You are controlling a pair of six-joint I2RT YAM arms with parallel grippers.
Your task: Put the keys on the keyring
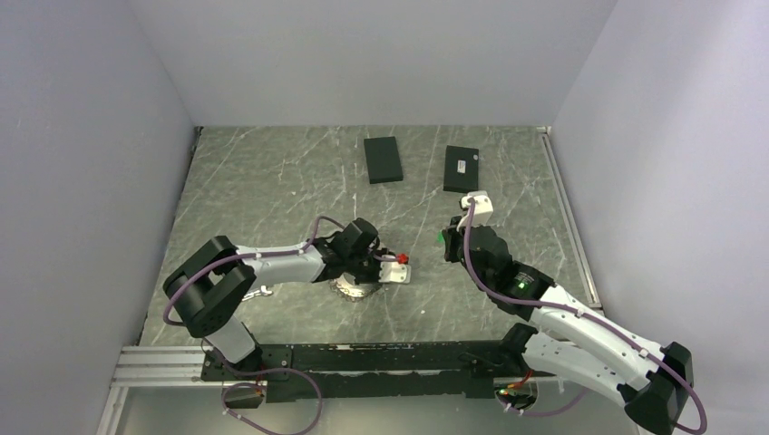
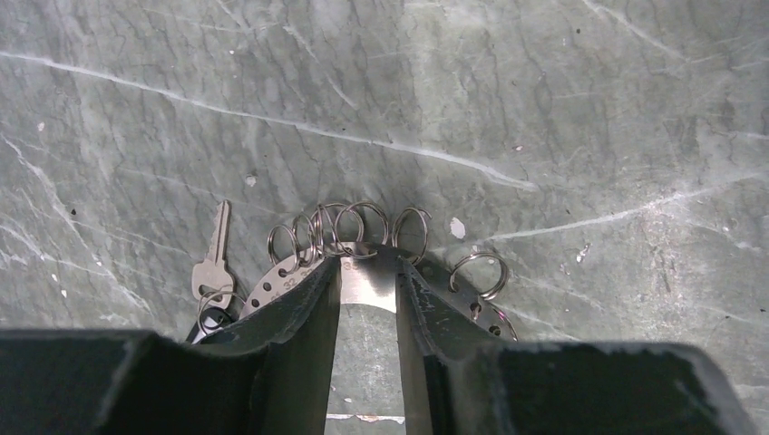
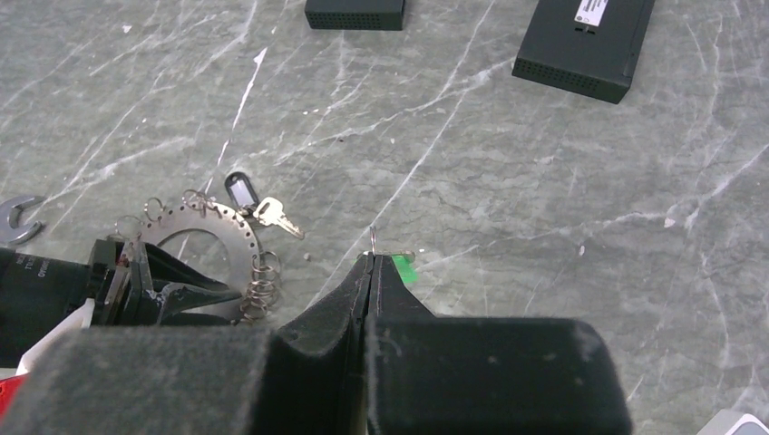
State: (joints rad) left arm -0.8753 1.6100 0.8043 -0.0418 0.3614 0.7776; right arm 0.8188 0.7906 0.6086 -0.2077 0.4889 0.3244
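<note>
The keyring (image 2: 272, 285) is a flat grey metal ring with numbered holes and several small split rings on its rim, lying on the table (image 1: 272, 181). My left gripper (image 2: 367, 263) stands over its band, fingers a little apart, and the band shows across the gap. Whether they grip it is unclear. A silver key (image 2: 216, 258) with a dark tag lies at the keyring's (image 3: 231, 240) edge. My right gripper (image 3: 372, 258) is shut on a thin wire loop carrying a green tag (image 3: 404, 269), to the right of the keyring (image 1: 355, 290).
Two flat black boxes (image 1: 383, 159) (image 1: 462, 168) lie at the back of the table. A small wrench (image 3: 18, 217) lies left of the ring near the left arm. Grey walls close in the table on three sides.
</note>
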